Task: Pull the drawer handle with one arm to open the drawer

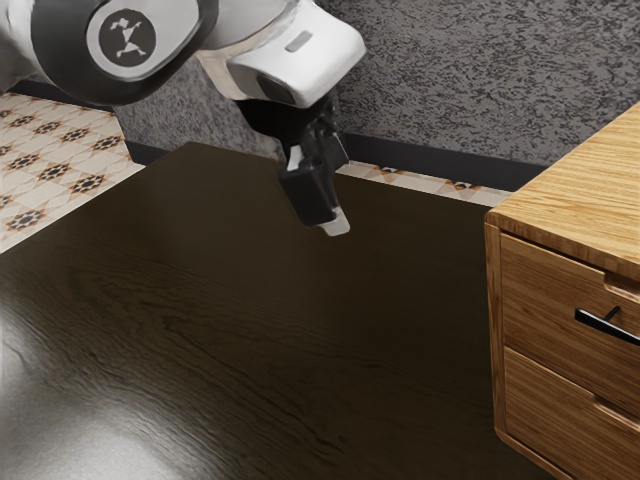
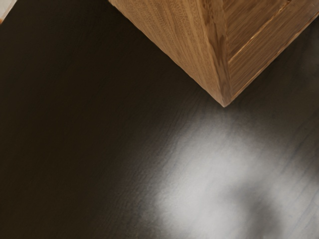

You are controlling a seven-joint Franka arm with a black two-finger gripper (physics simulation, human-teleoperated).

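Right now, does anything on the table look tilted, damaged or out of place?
Nothing stands out. The wooden cabinet stands upright on the dark table, its black handle looks straight, and the gripper hangs apart from it.

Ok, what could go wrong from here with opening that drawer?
First, the end effector hangs over the table, well apart from the drawer handle, so the approach could clip the near corner of the cabinet. Second, the handle is a thin bar close to the drawer front, so a grasp might land shallow and slip.
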